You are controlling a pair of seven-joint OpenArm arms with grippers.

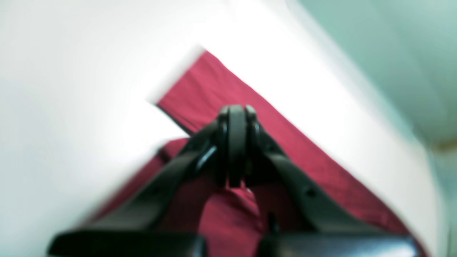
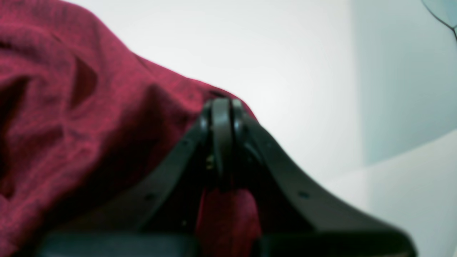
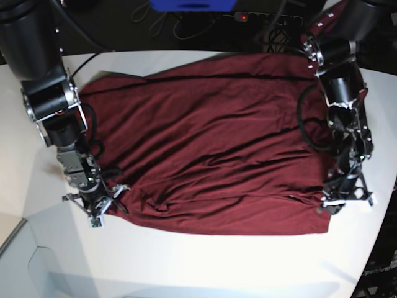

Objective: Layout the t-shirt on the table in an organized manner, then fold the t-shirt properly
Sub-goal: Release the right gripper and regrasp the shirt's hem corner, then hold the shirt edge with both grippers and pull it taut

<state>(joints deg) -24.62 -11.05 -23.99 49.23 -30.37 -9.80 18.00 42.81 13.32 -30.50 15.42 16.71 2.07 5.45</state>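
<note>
The maroon t-shirt point(image 3: 211, 143) lies spread wide across the white table point(image 3: 205, 267), with long creases running through it. On the base view's right, my left gripper point(image 3: 338, 202) is shut on the shirt's near corner. From the left wrist, the left gripper point(image 1: 236, 110) shows its jaws pressed together with t-shirt fabric point(image 1: 214, 85) pinched beneath, over the table point(image 1: 53, 107). My right gripper point(image 3: 105, 208) grips the shirt's opposite near corner. The right wrist view has the right gripper point(image 2: 221, 103) shut, with bunched t-shirt cloth point(image 2: 71, 125) rising on its left above the table point(image 2: 250, 53).
A power strip point(image 3: 267, 17) and cables lie behind the table's far edge, beside a blue object point(image 3: 192, 5). The table edge curves away at the near left point(image 3: 18, 230). Greenish floor point(image 1: 392, 43) shows beyond the table edge.
</note>
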